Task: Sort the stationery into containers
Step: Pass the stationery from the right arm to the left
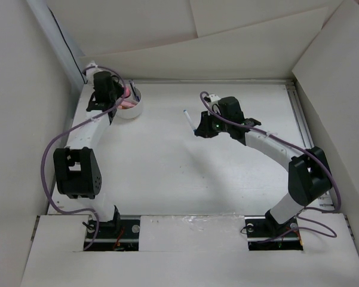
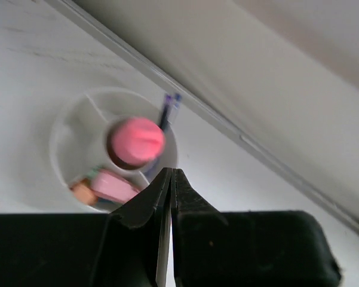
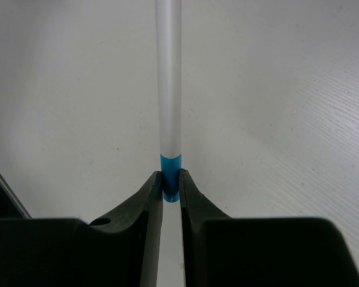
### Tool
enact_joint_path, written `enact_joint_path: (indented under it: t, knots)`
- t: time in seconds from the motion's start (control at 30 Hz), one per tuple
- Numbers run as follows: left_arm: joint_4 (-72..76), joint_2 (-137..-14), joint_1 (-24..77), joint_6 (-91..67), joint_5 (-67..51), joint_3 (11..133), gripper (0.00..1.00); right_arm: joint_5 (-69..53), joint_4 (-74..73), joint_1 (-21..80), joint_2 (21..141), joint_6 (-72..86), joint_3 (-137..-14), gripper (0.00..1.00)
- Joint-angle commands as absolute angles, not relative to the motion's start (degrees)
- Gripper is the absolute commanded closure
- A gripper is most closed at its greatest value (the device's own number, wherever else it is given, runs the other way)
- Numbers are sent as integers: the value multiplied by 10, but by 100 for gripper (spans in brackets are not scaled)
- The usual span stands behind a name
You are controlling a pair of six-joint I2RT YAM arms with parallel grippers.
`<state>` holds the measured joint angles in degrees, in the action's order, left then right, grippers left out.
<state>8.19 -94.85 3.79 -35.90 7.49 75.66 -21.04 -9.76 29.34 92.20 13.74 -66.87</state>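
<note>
Grasping a blue-tipped pen [image 3: 169, 89] with right end effector [image 3: 170, 180], left end effector [image 2: 171, 174] clenched near cup [image 2: 76, 139]

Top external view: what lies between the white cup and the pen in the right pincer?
Nothing; the top view shows bare table between white cup and pen.

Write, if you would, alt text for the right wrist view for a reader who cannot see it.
The right tool grips the blue end of a thin white pen between its two black fingers. The pen runs up and out of the top of the picture, with the white table behind it.
</note>
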Motion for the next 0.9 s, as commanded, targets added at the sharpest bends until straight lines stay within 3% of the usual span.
enact_joint_path:
  t: [0.0, 0.43, 0.87]
  knots:
    - [46, -957, -24, -373, 88, 783, 100, -219, -67, 294, 893, 134, -668, 100]
    - [-25, -1082, -42, -326, 104, 908, 100, -219, -67, 294, 893, 128, -668, 100]
    - [-7, -1105, -42, -308, 118, 870, 100, -219, -67, 294, 898, 128, -668, 100]
